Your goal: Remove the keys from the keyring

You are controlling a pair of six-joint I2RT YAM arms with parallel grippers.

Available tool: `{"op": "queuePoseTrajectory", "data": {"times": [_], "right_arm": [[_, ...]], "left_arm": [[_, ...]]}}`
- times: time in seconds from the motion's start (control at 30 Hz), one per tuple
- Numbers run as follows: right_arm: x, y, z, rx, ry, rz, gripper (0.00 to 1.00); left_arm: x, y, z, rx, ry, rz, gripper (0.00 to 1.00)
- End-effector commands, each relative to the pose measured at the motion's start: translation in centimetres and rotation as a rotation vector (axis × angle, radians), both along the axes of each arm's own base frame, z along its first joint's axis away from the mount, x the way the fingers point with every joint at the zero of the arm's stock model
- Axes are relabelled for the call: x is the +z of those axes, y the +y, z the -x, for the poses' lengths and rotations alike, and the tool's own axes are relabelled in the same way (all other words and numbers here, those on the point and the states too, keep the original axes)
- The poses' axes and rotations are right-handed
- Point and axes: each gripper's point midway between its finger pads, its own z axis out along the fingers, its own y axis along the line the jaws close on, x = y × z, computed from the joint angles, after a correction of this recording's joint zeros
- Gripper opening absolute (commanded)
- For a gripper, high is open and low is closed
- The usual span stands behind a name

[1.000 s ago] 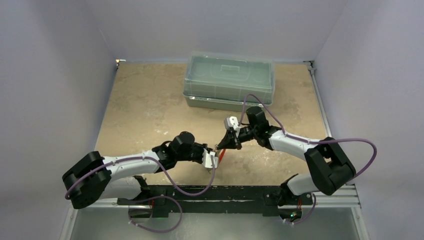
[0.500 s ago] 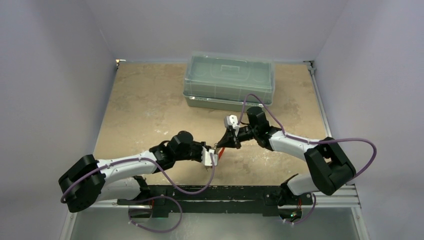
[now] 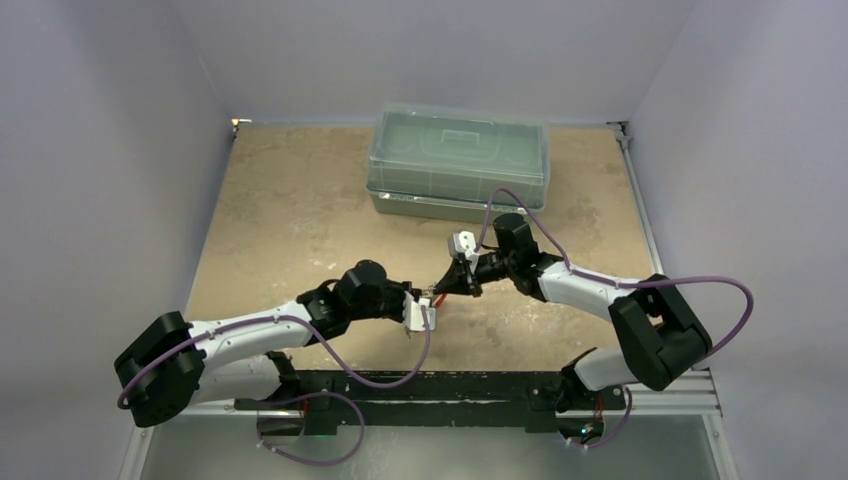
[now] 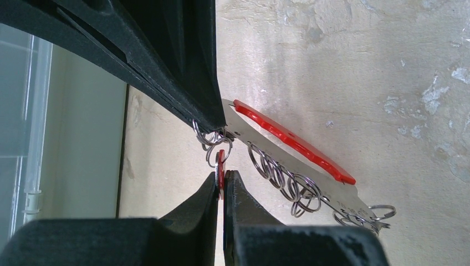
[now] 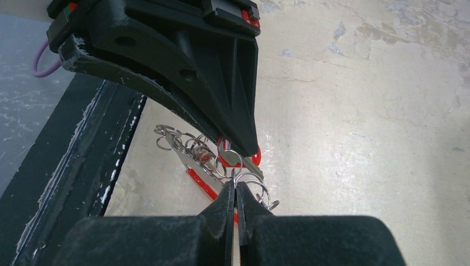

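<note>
Near the middle of the tabletop (image 3: 290, 200), toward its near edge, the keyring (image 4: 274, 148) appears to hang clear of the surface, stretched between the 2 hands. The left hand (image 4: 221, 180) is clenched on the red-headed key (image 4: 221, 165), gripping it at the very fingertips. The right hand (image 5: 234, 191) is pinched tight on a small wire ring (image 5: 249, 180) at the end of the white, red-edged holder. Both grips are thin and shallow, so the main risk is a slip. If the left hand pulls before the key has found the ring's gap, the wire could slide out of the right hand's tips, and the holder would swing or drop to the tabletop. A hard pull could also bend the ring, or the key head could pop free of the left fingertips. In count there are 2 hands, 1 keyring, 1 clear lidded box (image 3: 458, 160) at the far edge, and 1 key that can be told for certain. A row of several wire loops hangs along the holder, too overlapped to count exactly, and any other keys cannot be made out.
</note>
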Motion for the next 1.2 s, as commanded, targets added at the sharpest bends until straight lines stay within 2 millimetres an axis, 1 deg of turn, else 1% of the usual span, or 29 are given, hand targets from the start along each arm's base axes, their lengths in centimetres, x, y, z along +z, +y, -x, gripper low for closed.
{"op": "queuePoseTrajectory", "data": {"times": [0.0,0.17,0.47,0.6,0.7,0.87,0.9,1.0,1.1,1.13,1.17], "right_arm": [[-1.3,-0.9,-1.9,-0.086,-0.027,0.059,0.0],[-1.5,-0.8,-1.6,-0.077,-0.014,0.063,0.0],[-2.1,-0.7,-1.3,-0.066,0.01,0.071,0.0],[-2.2,-0.7,-1.1,-0.06,0.013,0.07,0.0],[-2.1,-0.7,-0.9,-0.051,0.01,0.065,0.0],[-1.9,-0.6,0.0,0.015,0.019,0.063,0.0],[-1.8,-0.6,0.2,0.038,0.025,0.062,0.02],[-2.0,-0.6,0.7,0.079,0.035,0.067,0.14],[-2.0,-0.7,0.9,0.085,0.019,0.063,0.23],[-1.9,-0.8,1.0,0.086,0.013,0.059,0.26],[-1.8,-0.8,1.0,0.082,0.007,0.056,0.27]], "left_arm": [[3.2,-1.0,-0.6,-0.036,-0.091,0.04,0.0],[3.9,-1.6,-1.1,-0.059,-0.14,0.036,0.0],[5.3,-2.8,-0.7,-0.138,-0.235,0.036,0.0],[6.0,-3.0,-1.0,-0.137,-0.272,0.042,0.0],[6.0,-2.9,-1.2,-0.135,-0.283,0.031,0.0],[5.3,-2.2,-1.5,-0.118,-0.299,-0.001,0.0],[5.3,-2.1,-1.4,-0.118,-0.304,-0.003,0.0],[5.1,-1.7,-1.4,-0.125,-0.333,-0.009,0.0],[5.0,-1.4,-1.2,-0.142,-0.374,-0.013,0.0],[4.9,-1.3,-1.1,-0.15,-0.388,-0.015,0.0],[4.9,-1.2,-1.0,-0.157,-0.4,-0.016,0.0]]}}
